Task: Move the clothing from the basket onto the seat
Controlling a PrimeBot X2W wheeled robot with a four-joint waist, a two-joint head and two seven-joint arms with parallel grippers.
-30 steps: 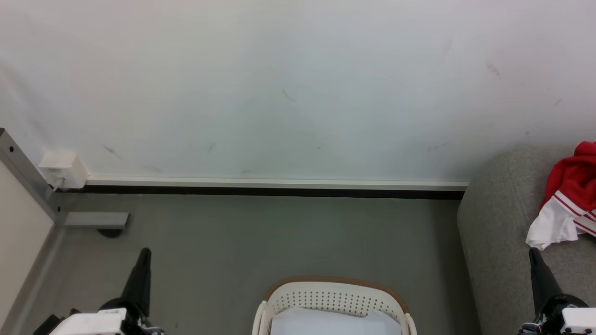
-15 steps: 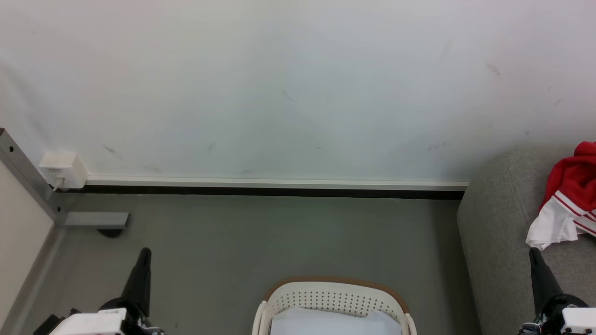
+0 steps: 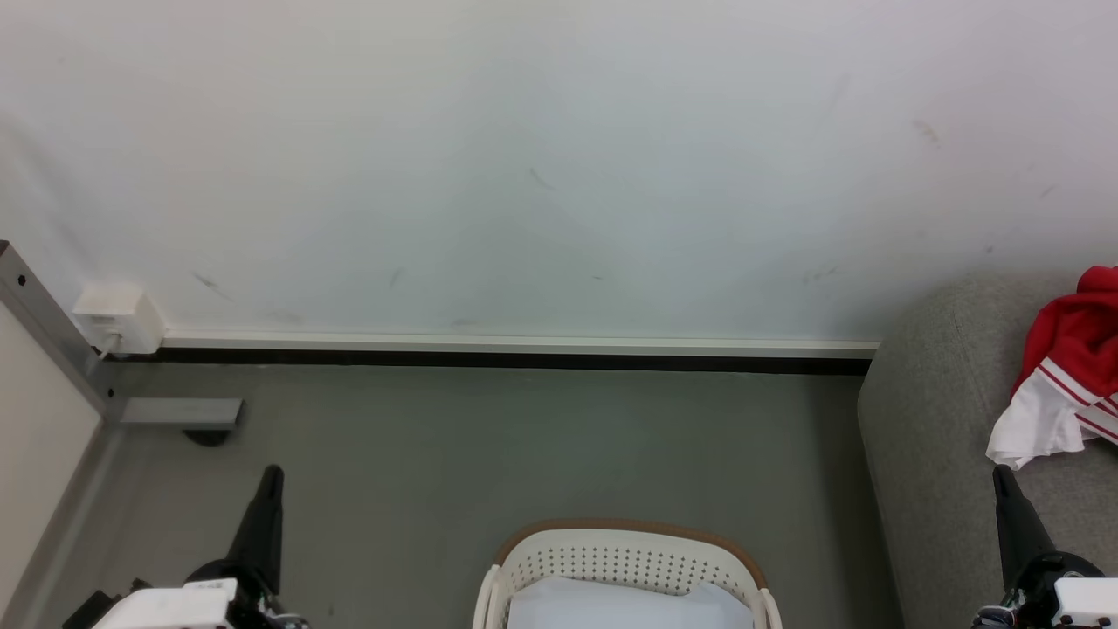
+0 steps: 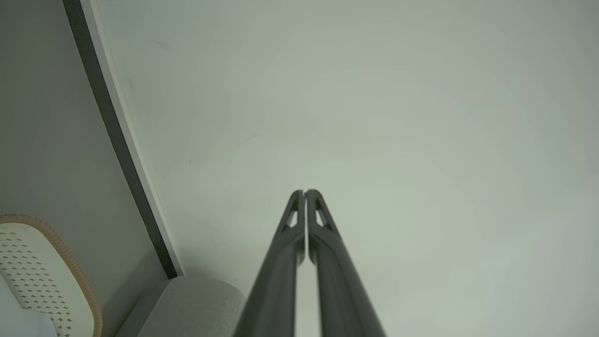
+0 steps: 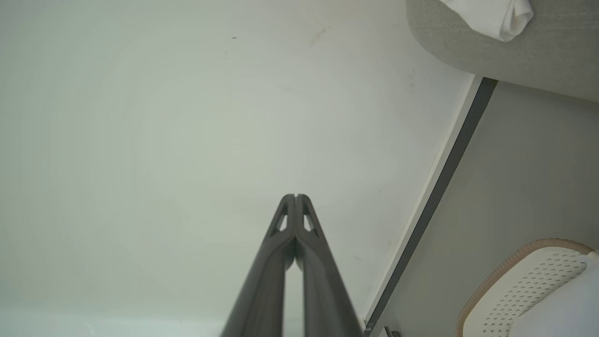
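Observation:
The red and white clothing [image 3: 1070, 371] lies on the grey seat [image 3: 935, 419] at the right edge of the head view; its white end [image 5: 496, 14] shows in the right wrist view on the seat [image 5: 538, 56]. The cream basket [image 3: 624, 559] with a brown rim stands on the floor at bottom centre, holding a pale white-blue cloth [image 3: 611, 607]. My left gripper [image 3: 272, 476] is at the lower left, shut and empty, its tips together [image 4: 304, 192]. Just below the clothing, my right gripper [image 3: 1000, 473] is shut and empty too [image 5: 295, 196].
A white wall with a dark skirting strip [image 3: 507, 358] runs behind the grey floor [image 3: 489, 445]. A white socket box [image 3: 118, 316] and a grey metal frame [image 3: 52, 336] stand at the left. The basket rim [image 4: 70, 262] and seat corner [image 4: 192, 304] show in the left wrist view.

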